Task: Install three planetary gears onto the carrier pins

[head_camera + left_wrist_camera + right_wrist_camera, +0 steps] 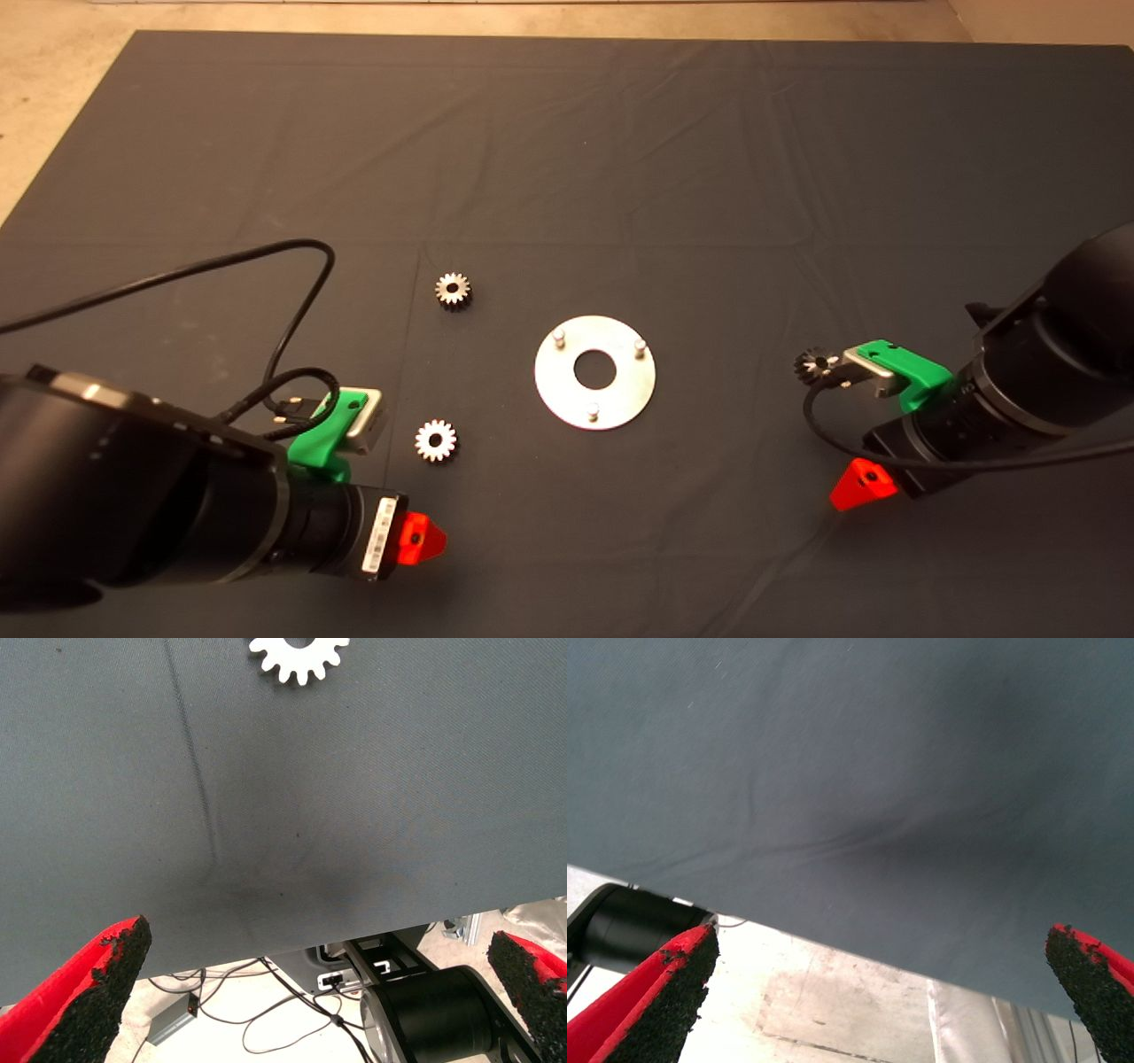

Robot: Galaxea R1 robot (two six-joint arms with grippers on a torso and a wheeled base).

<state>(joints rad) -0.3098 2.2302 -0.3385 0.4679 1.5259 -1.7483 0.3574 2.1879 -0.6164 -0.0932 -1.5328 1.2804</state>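
A: Checking progress: nothing installed. All three carrier pins (560, 337) bare on the disc (620, 403), mid-mat on the bench. Other two pins at (640, 346) and (593, 410), also bare

B: Gears?

A: All three planetary gears off the disc, flat on the dark mat (567, 159). First gear (453, 289) up-left of the disc, well apart from it. Second gear (436, 439) lower-left, just beside the left arm's camera housing. Third gear (810, 364) right of the disc, tucked against the right arm's camera bracket, partly hidden

B: Left tool?

A: Left tool (328, 992) spread wide, empty, touching nothing. Pads (97, 992) well apart in the wrist view, only mat and the mat edge between them. Second gear (299, 657) visible ahead of the pads, near but not between them

B: Right tool?

A: Right tool (877, 992) also wide apart, empty. Pad (664, 1001) on one side, the other at the far edge, nothing but mat and floor in the gap. No gear in that wrist view, so not lined up on the third gear

B: So remaining?

A: Everything, by the look of it. Three picks, three placements. Probably at approach for the first pick, right side on the move
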